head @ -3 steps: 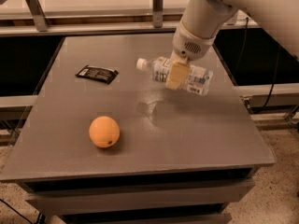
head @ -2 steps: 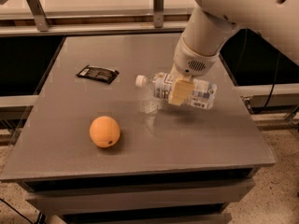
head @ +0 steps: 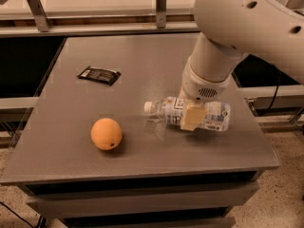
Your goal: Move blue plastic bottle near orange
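Note:
The blue plastic bottle (head: pixel 209 116) is clear with a white cap pointing left and a pale label. It is held on its side just above the grey table (head: pixel 142 61). My gripper (head: pixel 191 115) is shut on the bottle around its middle, with one pale finger (head: pixel 191 117) across the front. The orange (head: pixel 106 133) rests on the table near the front left, a short way left of the bottle's cap and apart from it.
A flat black wrapper (head: pixel 99 75) lies on the table at the back left. My white arm (head: pixel 237 27) reaches in from the upper right. A metal rail (head: pixel 95 27) runs behind the table. The table's front edge is just below the orange.
My gripper has carried the bottle toward the table's front and lower, closer to the orange. The orange and the wrapper have not moved.

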Robot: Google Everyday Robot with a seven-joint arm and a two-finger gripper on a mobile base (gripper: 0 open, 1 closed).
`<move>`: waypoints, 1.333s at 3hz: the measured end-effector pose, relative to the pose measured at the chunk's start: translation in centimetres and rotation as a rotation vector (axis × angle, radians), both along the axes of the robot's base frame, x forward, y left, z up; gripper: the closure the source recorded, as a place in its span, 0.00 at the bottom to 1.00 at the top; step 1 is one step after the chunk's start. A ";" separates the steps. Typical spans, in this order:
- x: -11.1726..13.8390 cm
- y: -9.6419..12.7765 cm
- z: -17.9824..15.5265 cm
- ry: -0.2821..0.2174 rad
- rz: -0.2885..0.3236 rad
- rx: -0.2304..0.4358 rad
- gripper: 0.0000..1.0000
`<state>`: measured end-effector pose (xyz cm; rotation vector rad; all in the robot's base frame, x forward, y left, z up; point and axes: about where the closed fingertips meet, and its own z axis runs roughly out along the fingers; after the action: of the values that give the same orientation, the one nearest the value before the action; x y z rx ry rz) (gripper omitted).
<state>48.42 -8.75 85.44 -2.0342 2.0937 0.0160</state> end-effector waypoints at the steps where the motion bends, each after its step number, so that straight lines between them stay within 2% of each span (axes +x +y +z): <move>1: -1.2 0.3 -0.2 -0.005 0.042 0.001 0.82; 3: -3.6 2.6 0.4 -0.037 0.152 0.009 0.36; 4: -3.6 2.6 0.4 -0.038 0.152 0.008 0.13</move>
<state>44.79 -6.12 85.87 -2.1663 1.9099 0.0108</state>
